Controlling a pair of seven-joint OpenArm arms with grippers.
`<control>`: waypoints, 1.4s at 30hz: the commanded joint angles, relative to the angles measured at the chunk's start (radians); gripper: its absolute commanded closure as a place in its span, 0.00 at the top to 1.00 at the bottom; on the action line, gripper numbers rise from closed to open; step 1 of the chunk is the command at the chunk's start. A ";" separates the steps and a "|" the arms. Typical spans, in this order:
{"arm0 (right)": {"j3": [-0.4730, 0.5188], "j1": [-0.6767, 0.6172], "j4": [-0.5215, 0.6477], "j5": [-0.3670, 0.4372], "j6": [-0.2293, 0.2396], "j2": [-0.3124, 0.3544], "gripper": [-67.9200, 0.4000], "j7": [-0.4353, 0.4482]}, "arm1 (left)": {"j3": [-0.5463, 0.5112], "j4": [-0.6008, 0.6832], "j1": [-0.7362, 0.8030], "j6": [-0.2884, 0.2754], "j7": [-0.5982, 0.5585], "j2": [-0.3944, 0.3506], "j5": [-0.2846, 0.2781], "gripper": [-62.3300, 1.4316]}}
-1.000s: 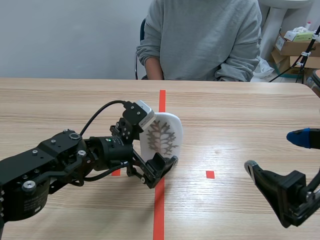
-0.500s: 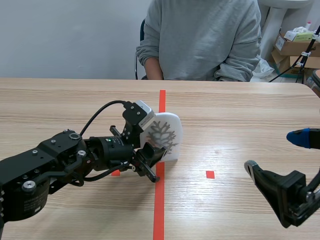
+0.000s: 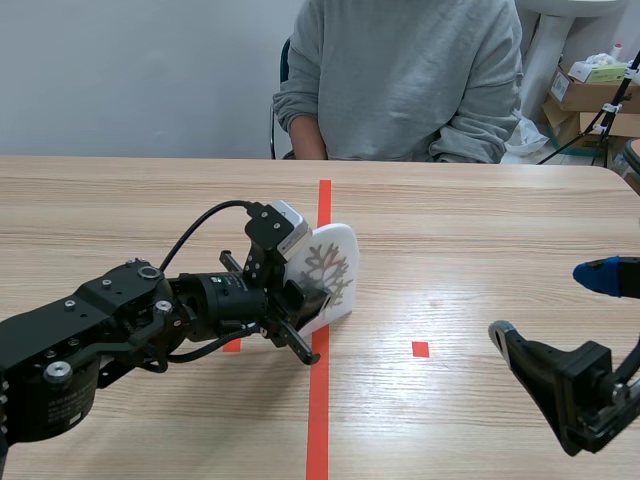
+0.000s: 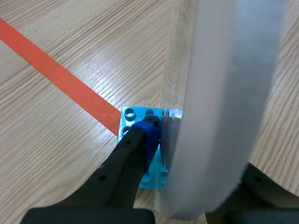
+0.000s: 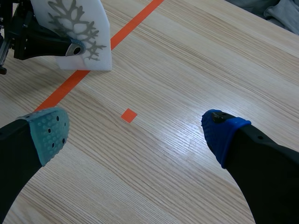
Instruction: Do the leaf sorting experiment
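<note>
A white card (image 3: pixel 332 262) with a grey leaf-vein pattern stands on edge on the table, across the red tape line. My left gripper (image 3: pixel 300 312) is shut on its lower near corner. In the left wrist view the card's thick edge (image 4: pixel 224 93) is pressed between my fingers, and a light blue studded base (image 4: pixel 133 120) shows under one fingertip (image 4: pixel 145 133). The right wrist view has the card (image 5: pixel 79 28) far ahead with the left gripper (image 5: pixel 70 48) on it. My right gripper (image 3: pixel 550 305) hovers open over the table's right front, its pads (image 5: pixel 46 133) wide apart and nothing between them.
A person in a grey sweater (image 3: pixel 400 80) sits across the table, arms at the far edge. A red tape line (image 3: pixel 318 410) runs down the middle and a small red square (image 3: pixel 420 349) lies right of it. Cardboard boxes (image 3: pixel 590 90) stand off the table at the back right.
My left gripper's fingers have come together onto the card, and the card has shifted and tipped slightly toward the left arm. The right arm has not moved.
</note>
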 commanded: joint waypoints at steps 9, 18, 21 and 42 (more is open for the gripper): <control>0.007 0.009 0.010 0.008 0.000 0.002 0.85 0.012 | -0.135 0.039 0.015 -0.014 -0.024 -0.012 -0.059 0.08; 0.007 0.009 0.010 0.008 0.000 0.002 0.85 0.012 | -0.425 0.038 0.022 0.120 -0.077 -0.023 -0.042 0.09; 0.007 0.009 0.010 0.008 0.000 0.002 0.85 0.012 | -0.460 0.024 -0.008 0.167 -0.096 -0.045 -0.005 0.09; 0.006 0.009 0.010 0.008 0.000 0.002 0.85 0.013 | -0.494 -0.456 -0.297 0.309 -0.118 -0.109 0.067 0.09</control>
